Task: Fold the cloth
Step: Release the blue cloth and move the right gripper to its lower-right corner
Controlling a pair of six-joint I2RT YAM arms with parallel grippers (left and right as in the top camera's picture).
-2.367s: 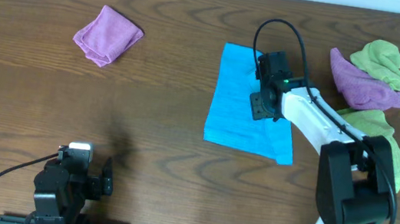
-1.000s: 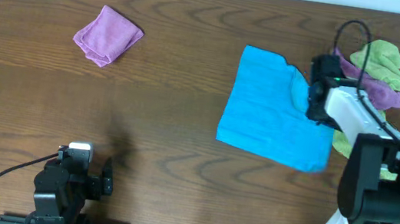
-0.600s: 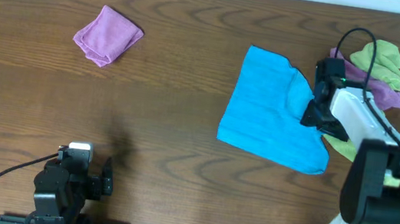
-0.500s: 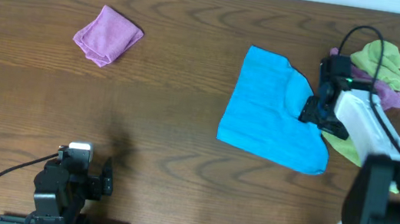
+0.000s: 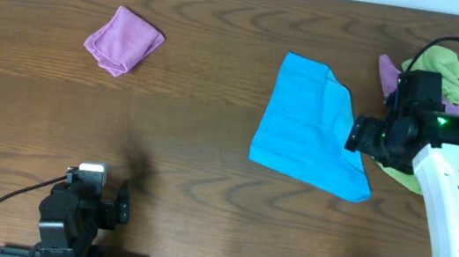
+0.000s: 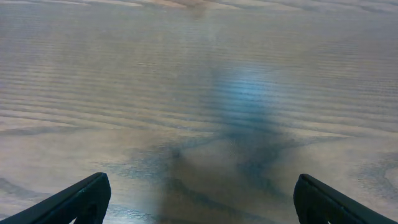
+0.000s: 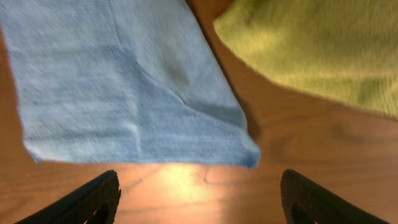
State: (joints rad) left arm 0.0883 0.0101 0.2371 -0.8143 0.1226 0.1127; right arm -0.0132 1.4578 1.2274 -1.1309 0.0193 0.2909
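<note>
sky-blue cloth (image 5: 306,121): we see it lying flat on the wooden table (image 5: 192,141), right of centre, lime-green cloth (image 7: 311,50) near its corner | right gripper (image 7: 200,202): spread wide, empty, hovering over that corner | left gripper (image 6: 202,205): spread wide, empty, above the tabletop | purple cloth (image 5: 123,39): well apart, far left

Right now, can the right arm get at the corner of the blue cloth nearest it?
Probably yes. The right gripper is open right by the blue cloth, whose corner lies bare just ahead of the fingers in the wrist view. The green cloth sits beside it, not on top.
</note>
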